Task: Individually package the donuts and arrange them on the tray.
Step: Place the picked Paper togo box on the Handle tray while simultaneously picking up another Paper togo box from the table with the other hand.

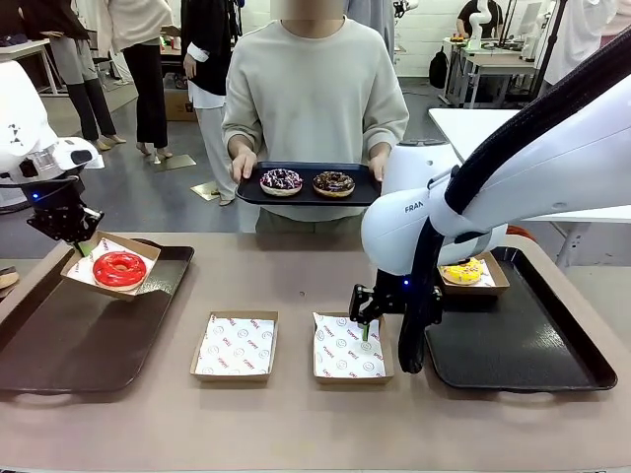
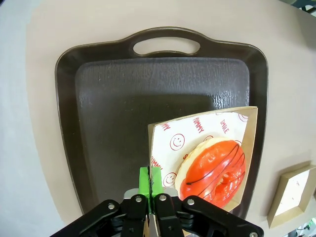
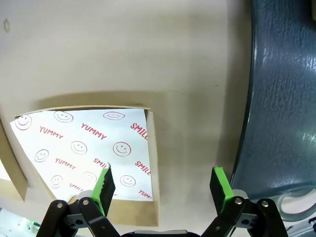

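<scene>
The glossy red donut (image 1: 119, 268) (image 2: 215, 170) lies in a paper-lined cardboard box (image 1: 141, 254) (image 2: 197, 131). The box hangs tilted over the left dark tray (image 1: 59, 340) (image 2: 123, 98). My left gripper (image 1: 83, 244) (image 2: 150, 185) is shut on the box's edge. The yellow-glazed donut (image 1: 462, 271) sits boxed on the right tray (image 1: 523, 340). My right gripper (image 1: 367, 323) (image 3: 163, 180) is open, straddling the right wall of an empty box (image 1: 347, 350) (image 3: 153, 148). A person holds a black tray (image 1: 308, 195) with the sprinkled donut (image 1: 281, 180) and the chocolate donut (image 1: 333, 183).
A second empty lined box (image 1: 235, 345) (image 2: 291, 192) lies on the table between the trays. The right tray's rim (image 3: 249, 98) runs close beside my right gripper. Bare tabletop stretches along the near edge.
</scene>
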Controlling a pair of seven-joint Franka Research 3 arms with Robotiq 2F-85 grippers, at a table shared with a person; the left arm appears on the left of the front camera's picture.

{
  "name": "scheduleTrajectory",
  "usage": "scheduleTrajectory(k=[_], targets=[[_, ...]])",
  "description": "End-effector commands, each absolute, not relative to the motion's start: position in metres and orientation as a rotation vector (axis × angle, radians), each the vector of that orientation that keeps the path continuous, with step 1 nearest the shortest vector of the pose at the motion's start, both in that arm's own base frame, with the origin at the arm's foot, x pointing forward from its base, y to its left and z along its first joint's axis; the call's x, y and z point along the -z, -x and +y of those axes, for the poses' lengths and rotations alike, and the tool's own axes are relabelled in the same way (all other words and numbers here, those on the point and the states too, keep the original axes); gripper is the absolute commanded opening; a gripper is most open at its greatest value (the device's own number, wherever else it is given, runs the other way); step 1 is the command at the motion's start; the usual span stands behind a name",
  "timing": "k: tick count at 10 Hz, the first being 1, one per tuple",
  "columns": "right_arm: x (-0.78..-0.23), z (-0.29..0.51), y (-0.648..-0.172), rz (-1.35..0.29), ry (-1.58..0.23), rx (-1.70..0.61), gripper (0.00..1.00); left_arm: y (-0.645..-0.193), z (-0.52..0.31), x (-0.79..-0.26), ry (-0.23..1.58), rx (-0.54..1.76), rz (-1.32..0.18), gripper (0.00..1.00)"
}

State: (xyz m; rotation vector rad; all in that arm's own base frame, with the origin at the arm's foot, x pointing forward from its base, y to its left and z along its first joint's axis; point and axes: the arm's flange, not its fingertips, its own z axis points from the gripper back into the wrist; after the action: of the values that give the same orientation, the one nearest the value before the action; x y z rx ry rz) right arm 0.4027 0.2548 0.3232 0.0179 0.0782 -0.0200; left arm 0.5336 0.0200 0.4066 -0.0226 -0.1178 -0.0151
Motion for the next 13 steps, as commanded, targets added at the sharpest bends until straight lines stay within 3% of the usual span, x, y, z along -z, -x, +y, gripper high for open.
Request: scheduleTrajectory(k=[1,13], targets=[[-0.315,0.257,-0.403,0.062,-0.011,0.013,1.0,-0.545,0.016,-0.404,0.001,-0.023,-0.122,0.01],[-0.31,0.253,-0.402,0.088,-0.033,-0.003,1.0,-0.577,-0.003,-0.374,-0.029,-0.058,-0.06,0.01]])
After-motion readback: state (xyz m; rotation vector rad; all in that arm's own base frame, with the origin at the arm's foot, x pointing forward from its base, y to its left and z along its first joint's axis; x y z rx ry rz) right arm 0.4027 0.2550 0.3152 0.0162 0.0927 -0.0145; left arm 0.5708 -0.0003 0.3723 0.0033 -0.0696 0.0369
